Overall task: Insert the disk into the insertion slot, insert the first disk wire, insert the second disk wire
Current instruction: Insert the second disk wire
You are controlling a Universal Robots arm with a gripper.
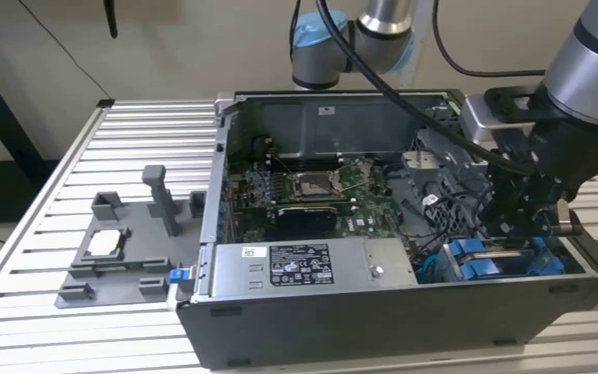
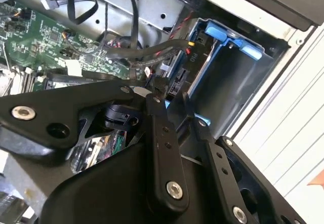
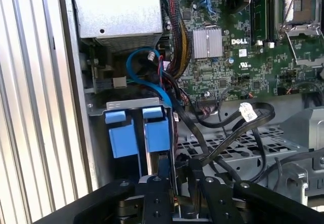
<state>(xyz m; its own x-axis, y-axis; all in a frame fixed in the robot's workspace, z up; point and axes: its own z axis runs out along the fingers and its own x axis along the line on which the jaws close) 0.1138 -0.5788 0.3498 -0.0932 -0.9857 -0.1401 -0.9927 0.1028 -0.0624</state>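
In both wrist views the gripper (image 3: 174, 183) stands nearest, its black linked fingers (image 2: 157, 127) drawn close together over the drive bay. Something thin and dark sits between the tips, but whether the jaws grip it or merely rest near it cannot be told.

Just past the fingertips is the disk (image 3: 147, 138), seated in the insertion slot (image 2: 223, 87). What shows of it is mostly its bright blue carrier: two blue tabs side by side with a narrow silver strip between them in the first wrist view, and a blue frame lining the cage wall in the second wrist view. In the exterior view the blue carrier (image 1: 497, 261) lies at the case's near corner on that view's right, directly under the gripper (image 1: 522, 222).

Room here is tight. The case wall (image 3: 76, 107) bounds the slot on one side; a light blue cable (image 3: 147, 82) and a bundle of black wires (image 3: 217, 122) crowd the other, looping over a perforated metal plate. Beyond them lies the green motherboard (image 3: 238, 46), and the grey power supply (image 1: 299, 261) runs along the case's front edge.

Farther off, on the exterior view's left, a grey fixture tray (image 1: 122, 249) rests on the slatted table (image 1: 29, 234), right beside the case.
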